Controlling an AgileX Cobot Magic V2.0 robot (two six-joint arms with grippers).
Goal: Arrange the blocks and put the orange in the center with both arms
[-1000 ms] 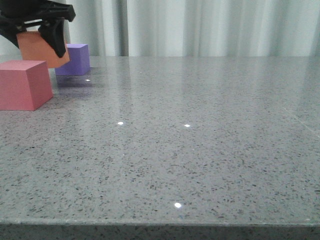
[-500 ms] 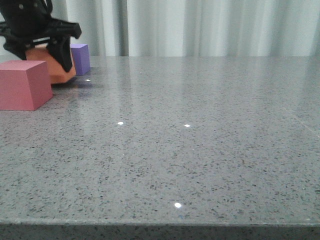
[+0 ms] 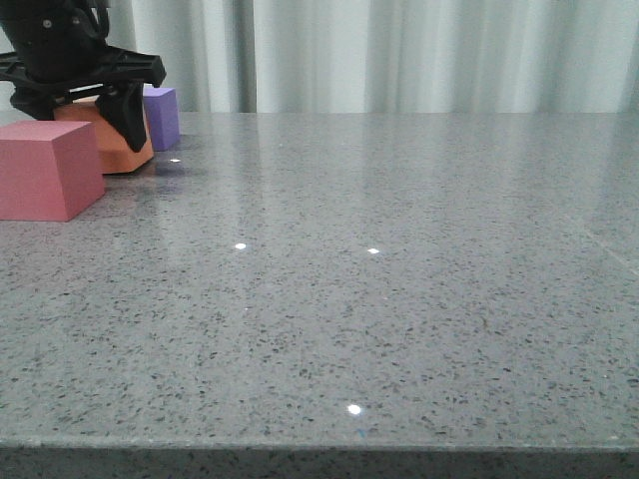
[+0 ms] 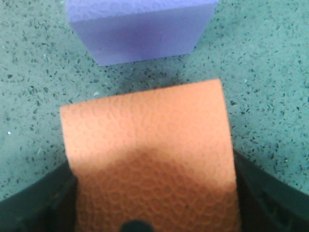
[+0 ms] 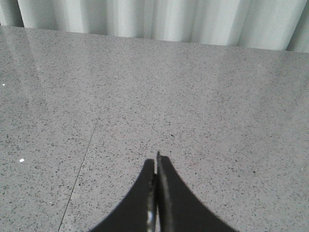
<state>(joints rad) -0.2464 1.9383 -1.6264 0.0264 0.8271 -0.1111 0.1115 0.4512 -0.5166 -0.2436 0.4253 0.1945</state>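
Observation:
The orange cube (image 3: 108, 148) rests on the grey table (image 3: 379, 259) at the far left, between the red-pink cube (image 3: 45, 170) in front and the purple cube (image 3: 163, 115) behind. My left gripper (image 3: 90, 100) is shut on it, one dark finger (image 3: 130, 125) down its right face. In the left wrist view the orange cube (image 4: 149, 145) fills the space between both fingers (image 4: 43, 203), and the purple cube (image 4: 140, 29) lies just beyond it. My right gripper (image 5: 156, 162) is shut on nothing over bare table and does not show in the front view.
Pale curtains (image 3: 399, 50) hang behind the table's far edge. The table's front edge (image 3: 319, 444) runs across the bottom of the front view. A thin seam (image 5: 79, 174) crosses the tabletop beside the right gripper.
The left gripper has come down with the orange cube, from above the red-pink cube to the table surface in front of the purple cube. The right gripper's earlier state is not shown.

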